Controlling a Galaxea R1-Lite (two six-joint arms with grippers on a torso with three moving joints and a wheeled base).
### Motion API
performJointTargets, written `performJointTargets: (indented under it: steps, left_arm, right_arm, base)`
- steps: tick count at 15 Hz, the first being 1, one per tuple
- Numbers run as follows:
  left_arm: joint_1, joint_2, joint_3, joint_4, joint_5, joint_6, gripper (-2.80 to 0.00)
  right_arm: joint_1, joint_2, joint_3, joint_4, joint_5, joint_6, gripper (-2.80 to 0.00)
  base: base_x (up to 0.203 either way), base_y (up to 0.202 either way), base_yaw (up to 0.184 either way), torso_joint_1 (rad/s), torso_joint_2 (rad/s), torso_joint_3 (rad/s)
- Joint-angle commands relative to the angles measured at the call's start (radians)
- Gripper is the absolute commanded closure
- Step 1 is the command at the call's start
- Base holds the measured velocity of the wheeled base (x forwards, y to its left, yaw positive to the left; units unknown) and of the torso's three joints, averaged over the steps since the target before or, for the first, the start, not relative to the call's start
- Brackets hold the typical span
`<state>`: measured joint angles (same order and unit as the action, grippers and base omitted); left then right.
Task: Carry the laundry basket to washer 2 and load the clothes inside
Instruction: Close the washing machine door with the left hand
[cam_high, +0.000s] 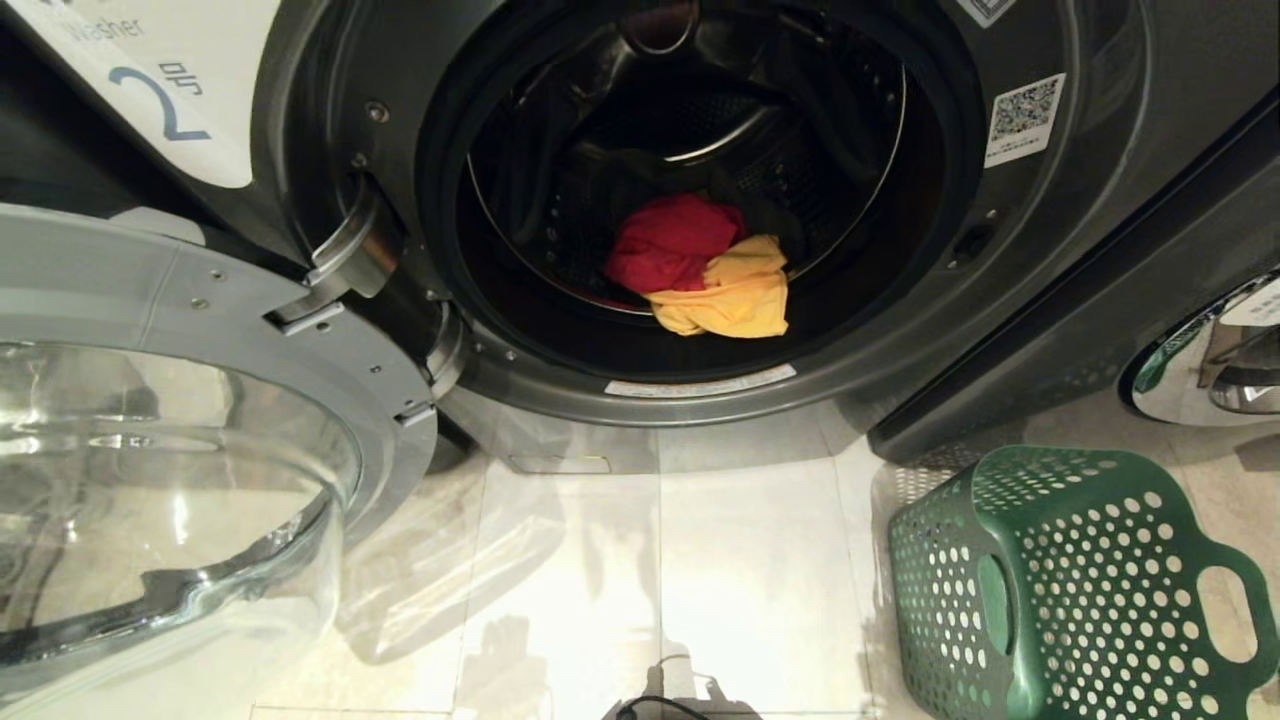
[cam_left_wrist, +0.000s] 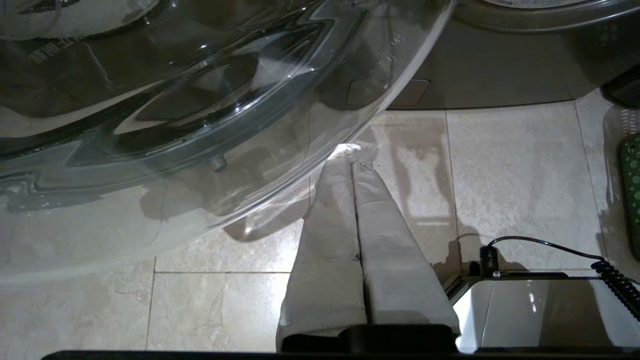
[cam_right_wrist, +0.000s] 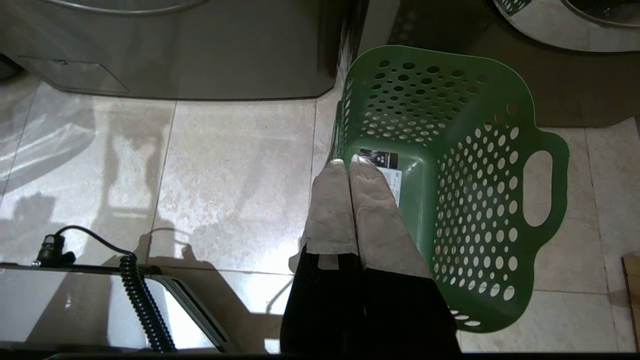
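The loading is looking nearly finished: washer 2 (cam_high: 1100, 230) is standing with its door (cam_high: 180, 460) swung wide to the robot's left, and a red-pink piece (cam_high: 668, 250) and a yellow piece (cam_high: 728, 292) are lying in the drum; no trousers are showing. The laundry basket (cam_high: 1080, 590) is sitting empty on the floor (cam_high: 640, 590) at the right, mouth up, its handled ends running left to right. The left gripper (cam_left_wrist: 351, 159) and right gripper (cam_right_wrist: 347, 164) are hanging fully closed, holding nothing

head: close, down into washer 2 (cam_high: 700, 200) | wrists: downward | shared: floor (cam_high: 750, 560)
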<state>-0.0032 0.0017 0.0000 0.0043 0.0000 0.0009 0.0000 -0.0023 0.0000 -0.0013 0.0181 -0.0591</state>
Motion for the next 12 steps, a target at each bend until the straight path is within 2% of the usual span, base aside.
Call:
performJointTargets:
  steps: [1,12]
  left_arm:
    - [0.000,0.001,0.000,0.000,0.000,-0.002,0.00]
    - [0.000,0.001,0.000,0.000,0.002,-0.002,0.00]
  right_arm:
    - [0.000,0.004,0.000,0.000,0.000,0.001,0.00]
    - [0.000,0.004,0.000,0.000,0.000,-0.004,0.00]
  base:
    - [0.000,0.000,0.000,0.008,0.00,0.148]
    - [0.000,0.000,0.000,0.001,0.00,0.196]
